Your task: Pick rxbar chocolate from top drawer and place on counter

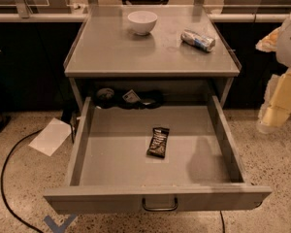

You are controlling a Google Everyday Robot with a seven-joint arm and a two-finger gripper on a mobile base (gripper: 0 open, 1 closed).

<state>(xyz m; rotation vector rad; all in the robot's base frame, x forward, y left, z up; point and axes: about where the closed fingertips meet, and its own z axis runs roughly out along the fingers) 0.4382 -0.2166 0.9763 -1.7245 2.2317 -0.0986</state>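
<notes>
The rxbar chocolate (pixel 158 142), a black wrapper with pale lettering, lies flat near the middle of the floor of the top drawer (pixel 82 147). The drawer is pulled fully open, with its dark bar handle (pixel 160 205) on the front panel. The counter (pixel 136 55) is the grey top above it. My gripper (pixel 274 115), pale and cream-coloured, hangs at the right edge of the view. It is outside the drawer's right wall, about level with the drawer's back, and holds nothing that I can see.
A white bowl (pixel 142 22) stands at the counter's back middle. A silver-and-blue can (pixel 198 40) lies on its side at the back right. Dark items (pixel 128 97) sit in the recess behind the drawer. A white paper (pixel 51 136) and a black cable (pixel 7 178) lie on the floor at left.
</notes>
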